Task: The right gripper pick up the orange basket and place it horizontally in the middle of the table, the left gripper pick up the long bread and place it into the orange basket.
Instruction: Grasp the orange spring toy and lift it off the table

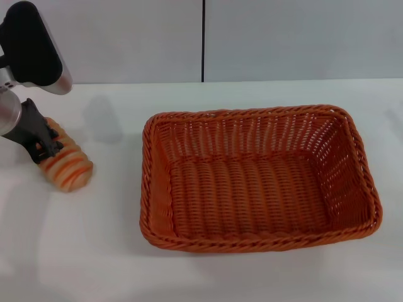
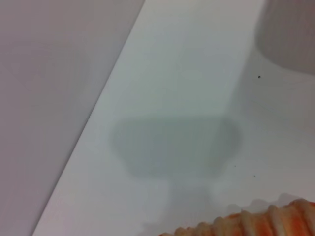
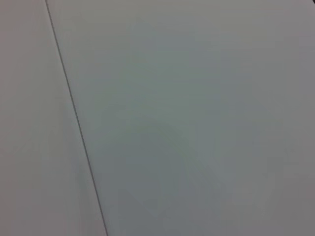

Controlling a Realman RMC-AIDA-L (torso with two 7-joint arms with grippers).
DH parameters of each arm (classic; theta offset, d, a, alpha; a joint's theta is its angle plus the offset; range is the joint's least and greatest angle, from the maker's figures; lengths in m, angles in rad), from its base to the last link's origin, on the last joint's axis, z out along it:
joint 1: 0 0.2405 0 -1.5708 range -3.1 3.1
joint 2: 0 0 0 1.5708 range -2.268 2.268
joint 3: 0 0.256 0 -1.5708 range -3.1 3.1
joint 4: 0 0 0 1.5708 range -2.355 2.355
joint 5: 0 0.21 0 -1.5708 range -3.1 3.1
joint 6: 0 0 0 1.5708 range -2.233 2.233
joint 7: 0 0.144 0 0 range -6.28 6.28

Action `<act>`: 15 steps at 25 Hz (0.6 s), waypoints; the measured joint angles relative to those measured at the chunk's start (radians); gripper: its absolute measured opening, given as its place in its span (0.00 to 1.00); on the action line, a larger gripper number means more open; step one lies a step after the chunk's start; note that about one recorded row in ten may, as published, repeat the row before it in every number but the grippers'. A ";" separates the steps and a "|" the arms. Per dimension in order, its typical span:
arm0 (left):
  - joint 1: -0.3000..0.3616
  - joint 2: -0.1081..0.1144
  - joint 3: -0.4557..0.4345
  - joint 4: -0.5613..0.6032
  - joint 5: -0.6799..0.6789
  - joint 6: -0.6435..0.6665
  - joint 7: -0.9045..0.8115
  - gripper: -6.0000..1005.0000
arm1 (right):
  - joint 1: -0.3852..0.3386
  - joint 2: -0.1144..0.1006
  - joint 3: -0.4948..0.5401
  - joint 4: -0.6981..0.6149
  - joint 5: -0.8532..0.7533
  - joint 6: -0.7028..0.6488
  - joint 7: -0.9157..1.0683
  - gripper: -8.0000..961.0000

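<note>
With the basket (image 1: 258, 179) lying lengthwise mid-worktop (image 1: 113, 251), the left gripper (image 1: 43, 146), its fingers over the bread (image 1: 66, 165) at far left, should grasp it, lift straight up, carry rightward over the rim, then lower gently.

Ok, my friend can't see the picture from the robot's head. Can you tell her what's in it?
The left gripper is at the striped long bread, which lies on the white table at the robot's left. A big orange basket, with nothing in it, sits lengthwise across the middle of the table. The right gripper is not in the picture.
</note>
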 joint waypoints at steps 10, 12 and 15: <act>-0.002 0.000 0.017 -0.006 0.024 -0.008 -0.025 0.19 | 0.003 -0.001 0.000 0.021 -0.001 0.000 -0.017 0.57; -0.006 -0.001 0.028 -0.016 0.028 -0.008 -0.032 0.19 | 0.003 -0.002 0.000 0.021 -0.001 0.000 -0.017 0.57; -0.023 -0.001 0.038 -0.054 0.033 -0.008 -0.047 0.19 | 0.003 -0.001 0.000 0.021 -0.002 0.000 -0.018 0.57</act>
